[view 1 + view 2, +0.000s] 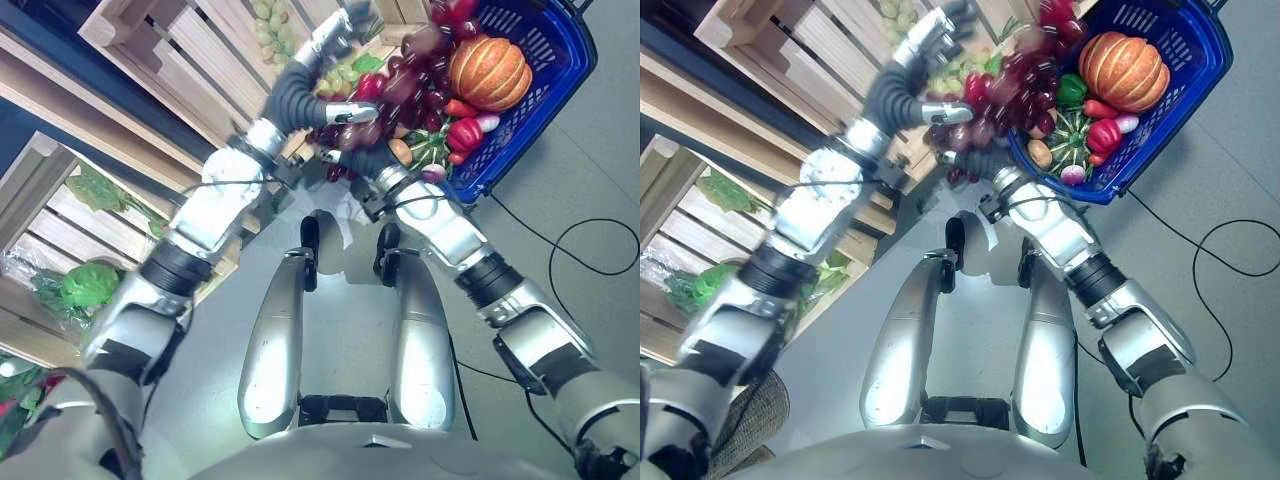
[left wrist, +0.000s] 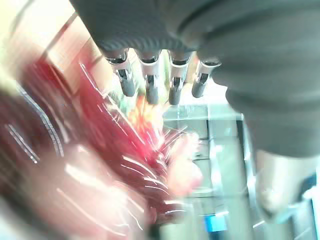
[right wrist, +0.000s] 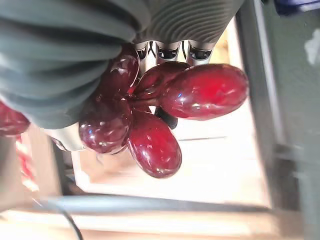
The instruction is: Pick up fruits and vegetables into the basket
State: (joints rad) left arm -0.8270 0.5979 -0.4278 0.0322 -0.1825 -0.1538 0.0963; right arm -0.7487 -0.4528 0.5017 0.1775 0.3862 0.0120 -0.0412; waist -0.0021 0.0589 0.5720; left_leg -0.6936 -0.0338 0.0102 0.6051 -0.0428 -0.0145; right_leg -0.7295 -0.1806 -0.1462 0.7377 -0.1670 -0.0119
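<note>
**Red grapes at the rim of the basket**

My right robot hand [image 3: 150,45] is curled round a bunch of red grapes [image 3: 165,110]; in its wrist view the fruit hangs against my palm with the fingers closed behind it. From my head, the grapes [image 1: 385,105] sit just beside the near rim of the blue basket [image 1: 560,90], partly over it. My left robot hand [image 2: 160,75] reaches in beside the same rim, its fingers straight and relaxed, clasping nothing that I can make out; red fruit blurs past its fingertips.

Inside the basket lie an orange pumpkin [image 1: 489,72], a red pepper [image 1: 464,133] and a small striped green squash [image 1: 430,150], so the basket is already well filled. Green grapes [image 1: 268,30] remain on the wooden shelf [image 1: 190,60] beyond the basket's near rim.

What worries me: I hold the bunch by a few berries, and those may tear from the stem, dropping the rest on the floor beside the basket. If I let go too near the rim, the bunch could slide off the heaped produce. My two arms are crowded at that rim and may knock each other.
</note>
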